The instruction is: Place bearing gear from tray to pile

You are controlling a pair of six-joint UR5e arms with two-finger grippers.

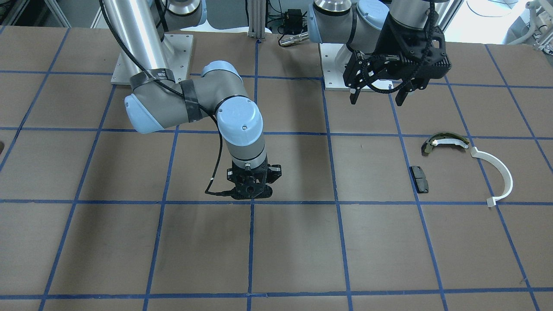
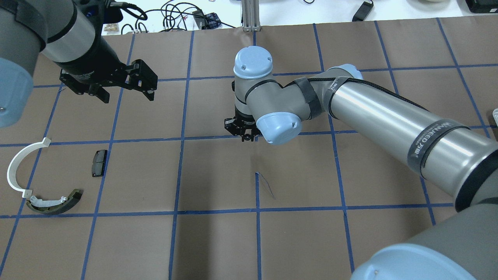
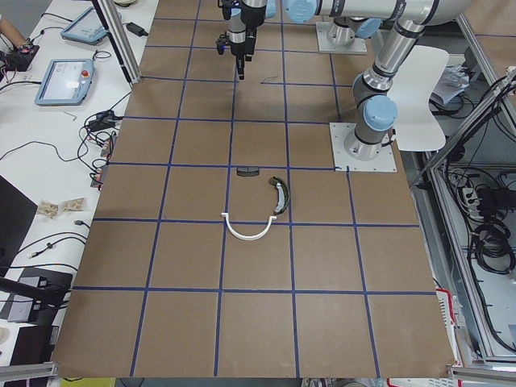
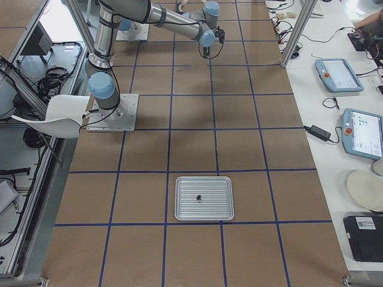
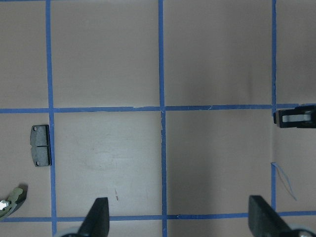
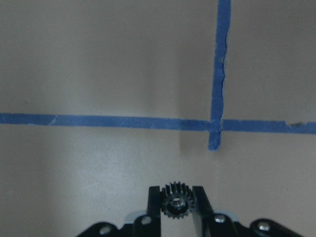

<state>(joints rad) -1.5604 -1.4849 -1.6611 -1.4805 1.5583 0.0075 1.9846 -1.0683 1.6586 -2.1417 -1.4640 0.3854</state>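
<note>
The right gripper [image 6: 177, 196], clamped on the small black gear [image 6: 176, 203], hangs mid-table, with the pile [image 2: 99, 162] well apart toward the robot's left, nearer the wide-open left gripper [image 2: 127, 95].

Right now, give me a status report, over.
Right gripper shut on bearing gear, mid-table. Left gripper open, empty. Nothing seen between gear and pile.

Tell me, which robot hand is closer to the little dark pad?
Left. The left gripper hangs open in the air near the dark pad; the right gripper, holding the gear, is off at mid-table.
</note>
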